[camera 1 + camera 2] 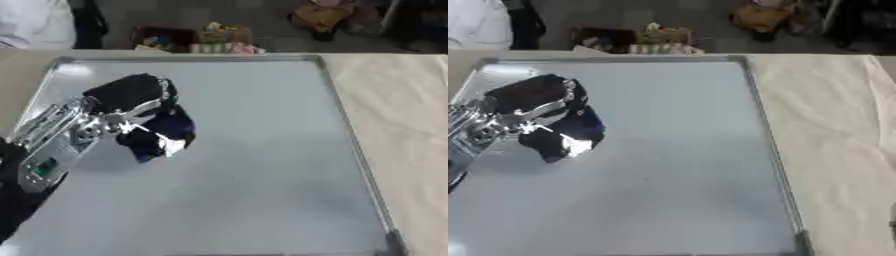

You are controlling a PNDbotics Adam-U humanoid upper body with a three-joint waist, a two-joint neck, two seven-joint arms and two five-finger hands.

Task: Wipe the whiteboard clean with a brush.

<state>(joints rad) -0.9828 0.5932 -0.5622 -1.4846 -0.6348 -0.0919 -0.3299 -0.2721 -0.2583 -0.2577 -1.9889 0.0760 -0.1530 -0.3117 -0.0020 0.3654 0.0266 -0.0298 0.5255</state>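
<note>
Grey and wide, the whiteboard (254, 165) lies flat on the bench (407, 115), which is covered with a pale beige cloth, and it fills most of both views. Its thin metal frame runs along the far edge and down the right side, and the right strip of the bench stays bare cloth beside it. The board's surface looks plain grey, with a soft glare near its far left corner; no marks can be made out on it.

The left hand (131, 97) comes in from the near left corner on a silver and black arm (54, 140) and sits over the left part of the board, closer to the far edge than the near one. Its dark fingers are curled down round the brush (162, 135), a dark blue block with a small white patch showing at its lower end. The brush sits under the hand and clear of the board, with a faint shadow spreading beneath it toward the near left.

The right hand shows in neither view.

Beyond the far edge of the bench, some coloured things lie on the floor, too blurred to name.
</note>
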